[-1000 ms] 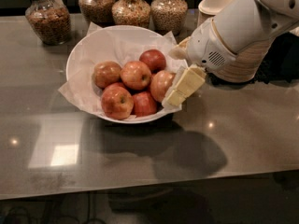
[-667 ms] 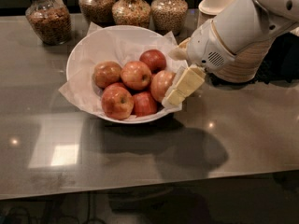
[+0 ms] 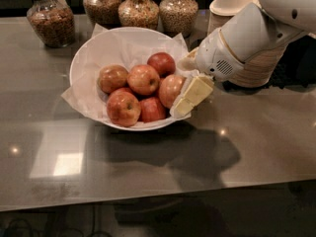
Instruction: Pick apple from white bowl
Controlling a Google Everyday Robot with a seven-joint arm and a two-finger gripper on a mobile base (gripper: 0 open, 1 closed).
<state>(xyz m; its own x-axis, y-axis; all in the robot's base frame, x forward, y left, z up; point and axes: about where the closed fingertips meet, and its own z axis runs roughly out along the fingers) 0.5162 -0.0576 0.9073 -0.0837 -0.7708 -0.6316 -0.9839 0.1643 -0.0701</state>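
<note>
Wide, shallow white bowl, paper-lined, stood on the glossy grey tabletop. The cream-coloured gripper lay at the bowl's right rim against the round orange-red apple; it did not yet hold the fruit. The apple was probably firm, fairly heavy and waxy-slick, best clamped across its widest girth.

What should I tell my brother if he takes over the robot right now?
Gripper: low at the right rim of the white bowl, up against the apple. It doesn't have a hold on it yet.
Apple: in the bowl, on the right side, next to five other apples.
Under way: the reach to the apple.
Left: grip the apple, then lift it out of the bowl.
</note>
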